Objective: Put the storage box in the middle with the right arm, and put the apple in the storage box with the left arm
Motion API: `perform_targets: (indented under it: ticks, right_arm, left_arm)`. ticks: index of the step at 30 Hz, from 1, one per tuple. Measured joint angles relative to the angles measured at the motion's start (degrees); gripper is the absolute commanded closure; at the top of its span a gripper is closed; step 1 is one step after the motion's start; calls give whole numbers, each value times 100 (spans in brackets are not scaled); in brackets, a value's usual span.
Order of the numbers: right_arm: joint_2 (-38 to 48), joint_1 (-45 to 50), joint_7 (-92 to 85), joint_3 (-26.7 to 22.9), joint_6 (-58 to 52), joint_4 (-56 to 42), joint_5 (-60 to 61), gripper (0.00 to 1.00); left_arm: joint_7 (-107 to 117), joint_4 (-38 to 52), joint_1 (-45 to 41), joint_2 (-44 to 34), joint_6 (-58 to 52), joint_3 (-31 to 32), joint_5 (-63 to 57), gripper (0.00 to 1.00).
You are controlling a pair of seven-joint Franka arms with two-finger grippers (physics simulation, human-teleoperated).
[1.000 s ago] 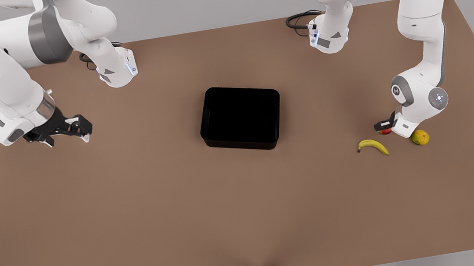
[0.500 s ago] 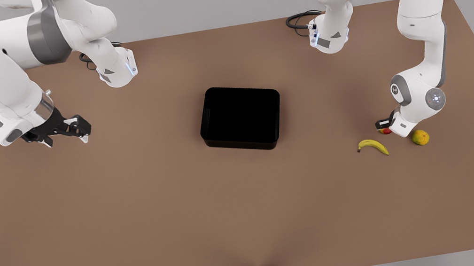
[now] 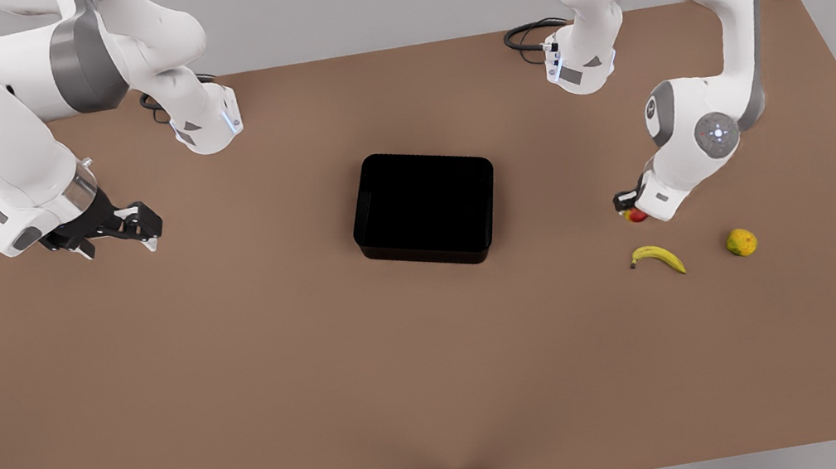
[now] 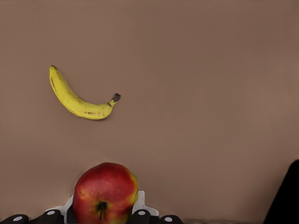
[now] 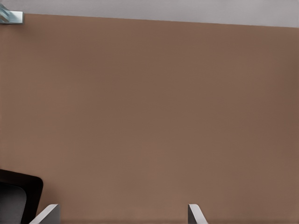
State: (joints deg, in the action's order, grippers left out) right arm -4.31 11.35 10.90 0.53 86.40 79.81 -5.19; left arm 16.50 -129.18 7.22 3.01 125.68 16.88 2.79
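our box sits mid-table; our left end effector grips the apple above the banana, drop pending; our right end effector waits, fingers spread.

My brown table carries the storage box mid-table, the banana and a yellow-orange fruit toward one side edge.

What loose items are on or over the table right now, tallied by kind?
Apple: 1, red, held in the left end effector
Banana: 1, yellow, on the table
Yellow-orange round fruit: 1, on the table
Storage box: 1, black, mid-table
Total: 4
The right end effector waits open at the front view's left.
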Motion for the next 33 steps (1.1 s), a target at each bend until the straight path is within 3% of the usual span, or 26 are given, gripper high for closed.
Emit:
perform_targets:
  ticks: [3, 12, 13, 15, 17, 19, 20, 26, 28, 32, 33]
  right_arm:
    - [0, 0, 0, 0, 0, 0, 0, 0]
    - [0, 9, 6, 9, 53, 0, 0, 0]
    - [0, 8, 6, 9, 53, 0, 0, 0]
    - [0, 3, 9, 9, 53, 0, 0, 0]
    - [0, 11, 9, 17, 53, 0, -9, 0]
    - [0, 21, 45, 44, 53, 0, 0, 0]
    - [0, 33, 61, 52, 53, 0, 7, 0]
    - [-59, -4, 141, 53, 71, 0, 8, 0]
    - [-79, -23, 149, 53, 79, 0, 0, 0]
    - [-88, -54, 141, 53, 170, 0, 8, 0]
    - [-88, -45, 141, 52, 176, 0, 8, 0]
  left_arm:
    - [1157, 397, -353, 70, -122, 801, 104, 43]
    - [3113, 1894, -2553, 1088, 37, 735, 591, 43]
    - [3242, 2142, -2807, 1237, 9, 612, 616, 43]
    - [3426, 2491, -4095, 1467, -23, -487, 661, 43]
    - [3730, 2737, -4537, 1705, -15, -675, 694, 43]
    - [3842, 2770, -4660, 1712, 9, -677, 718, 43]
    - [3849, 2714, -4692, 1699, 18, -677, 731, 0]
    - [4120, 2731, -4646, 1652, -100, -651, 413, 0]
    - [3954, 2767, -4326, 1444, -369, -659, 340, 0]
    - [2238, 2794, -2819, 610, -1752, -701, 273, 0]
    - [1507, 2919, -2656, 514, -2096, -1050, 259, 0]
